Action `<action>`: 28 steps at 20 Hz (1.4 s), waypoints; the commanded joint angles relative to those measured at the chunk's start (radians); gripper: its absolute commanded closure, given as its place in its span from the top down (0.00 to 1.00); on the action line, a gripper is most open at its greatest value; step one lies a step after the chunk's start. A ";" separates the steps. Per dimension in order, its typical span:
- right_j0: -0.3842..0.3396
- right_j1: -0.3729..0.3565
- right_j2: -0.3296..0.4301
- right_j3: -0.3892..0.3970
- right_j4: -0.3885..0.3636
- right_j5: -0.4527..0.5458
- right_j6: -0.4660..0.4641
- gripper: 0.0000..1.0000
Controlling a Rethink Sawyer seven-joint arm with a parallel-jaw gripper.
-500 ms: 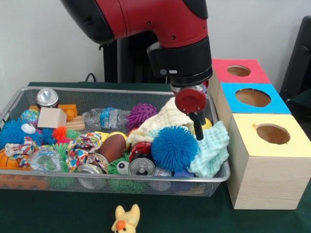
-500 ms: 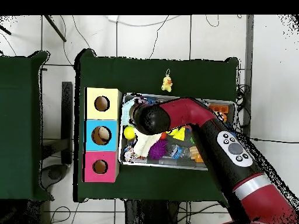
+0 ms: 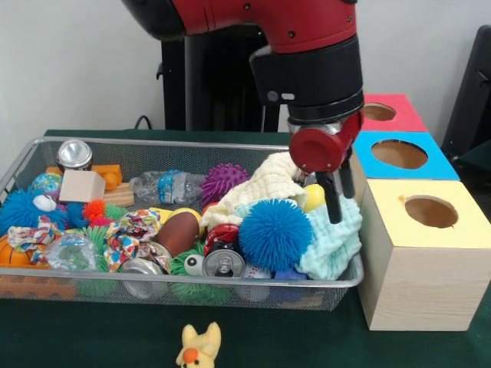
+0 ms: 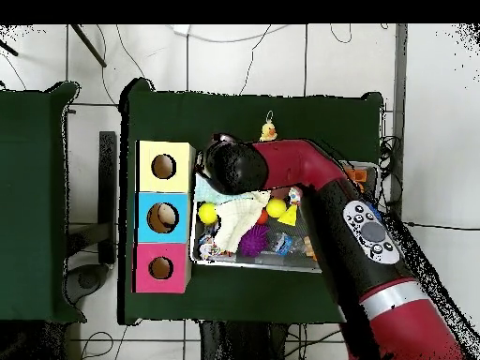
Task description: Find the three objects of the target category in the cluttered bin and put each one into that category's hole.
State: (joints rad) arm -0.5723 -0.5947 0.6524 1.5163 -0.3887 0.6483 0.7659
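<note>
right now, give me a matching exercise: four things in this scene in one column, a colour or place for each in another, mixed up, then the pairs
Things:
1. spiky ball
2. nearest wooden box
3. small plush toy
4. wooden block

Places or colours:
A. yellow top with a round hole
B. on the green cloth in front of the cluttered bin, outside it
C. blue, beside the pale green cloth
D. in the bin near the silver can end

Pairs: 1-C, 2-A, 3-B, 4-D

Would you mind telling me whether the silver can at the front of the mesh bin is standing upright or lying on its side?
On its side. In the front view the silver can shows its round top with the pull tab facing the camera, resting against the front wall of the mesh bin.
</note>
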 commanded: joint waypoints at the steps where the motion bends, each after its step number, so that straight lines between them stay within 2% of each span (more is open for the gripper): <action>1: 0.098 -0.015 -0.180 -0.265 0.097 0.144 0.419 1.00; 4: 0.145 -0.004 -0.253 -0.324 0.063 0.277 0.398 1.00; 5: 0.159 -0.008 -0.270 -0.334 0.051 0.272 0.407 1.00; 7: 0.138 -0.004 -0.228 -0.317 0.089 0.223 0.379 1.00; 8: 0.144 0.002 -0.234 -0.330 0.090 0.235 0.383 1.00; 10: 0.162 0.017 -0.261 -0.349 0.093 0.255 0.423 1.00; 12: 0.177 0.023 -0.314 -0.339 0.119 0.286 0.528 1.00; 13: 0.190 0.025 -0.356 -0.334 0.142 0.310 0.611 1.00; 14: 0.193 0.023 -0.370 -0.325 0.150 0.308 0.629 1.00; 20: 0.182 0.002 -0.422 -0.185 0.198 0.173 0.679 1.00; 24: 0.177 -0.013 -0.457 -0.089 0.226 0.073 0.760 1.00; 28: 0.180 -0.023 -0.484 -0.032 0.236 0.000 0.805 1.00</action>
State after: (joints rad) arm -0.3813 -0.6113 0.2508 1.3147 -0.1845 0.7440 1.2448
